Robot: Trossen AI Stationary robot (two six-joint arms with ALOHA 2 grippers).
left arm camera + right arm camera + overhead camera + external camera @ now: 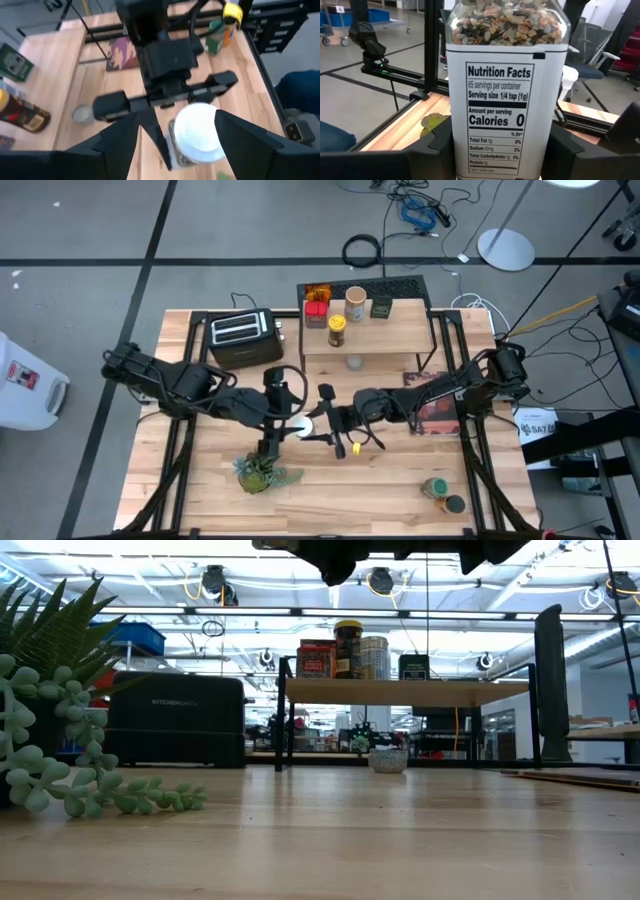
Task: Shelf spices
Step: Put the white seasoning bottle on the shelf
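while held: white-capped shaker [507, 85], mixed peppercorns inside
right gripper [312, 423]: clamped on the shaker's sides
left gripper [272, 422]: fingers apart, flanking its cap

A white-capped shaker [196, 134] with a nutrition label stands upright at frame centre. Red tin [316, 310], tan-lidded jar [355, 303], dark tin [380, 307] and yellow-lidded jar [337, 330] sit on the shelf [390, 335], upper centre. A green-capped bottle [436, 488] lies lower right.

two dark jointed arms, blocky black tool fingers [120, 145], yellow cable clip
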